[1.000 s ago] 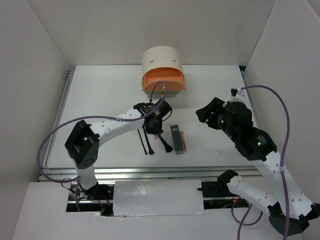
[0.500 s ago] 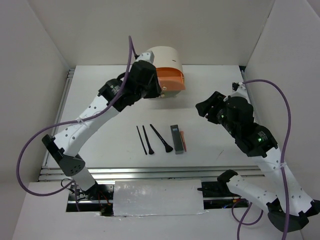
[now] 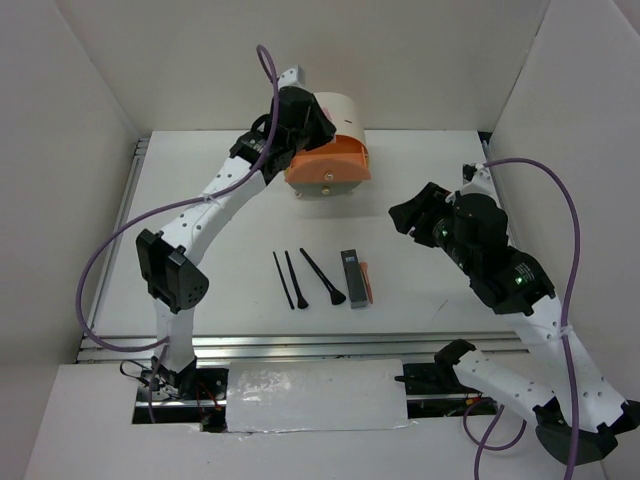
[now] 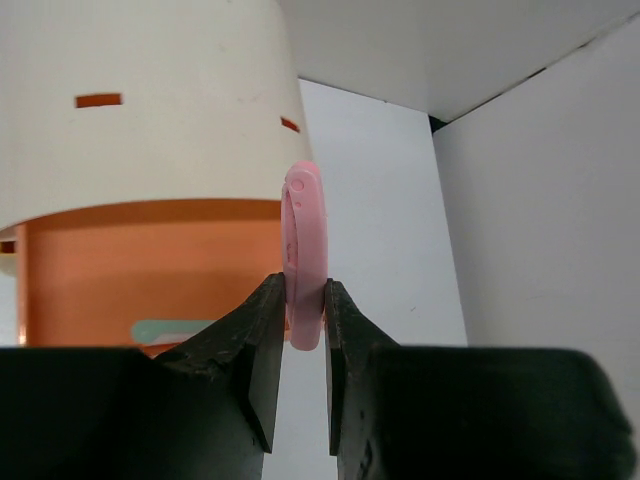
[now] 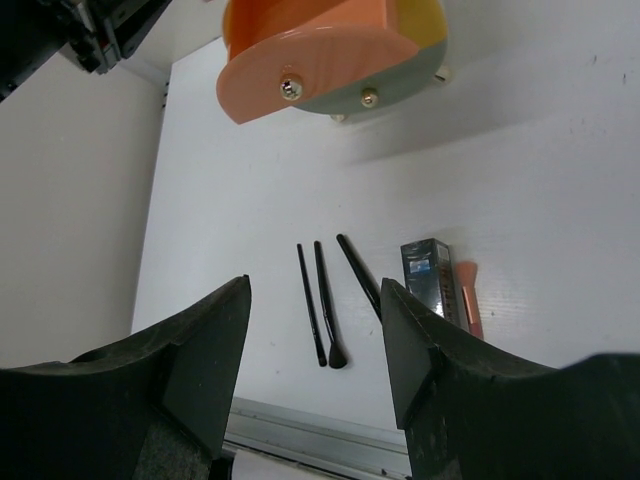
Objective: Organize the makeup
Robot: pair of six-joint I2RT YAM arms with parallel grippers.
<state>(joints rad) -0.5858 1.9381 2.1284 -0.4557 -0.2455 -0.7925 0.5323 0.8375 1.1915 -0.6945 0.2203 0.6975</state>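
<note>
pinching one end of a salmon-pink stick (image 4: 305, 250) between the left jaws, rest protruding.

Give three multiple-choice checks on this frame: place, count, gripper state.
1. Where is the grey box? A) in the right jaws B) in the left jaws C) on the table, between the brush and a salmon stick
2. How many slim black items lie left of the box? A) one B) three C) five
3. The left gripper is: A) shut on a pink stick B) open, empty C) shut on the brush
1 C: top view shows it lying there. 2 B: two thin sticks plus the brush. 3 A: wrist view shows jaws clamping it.
</note>
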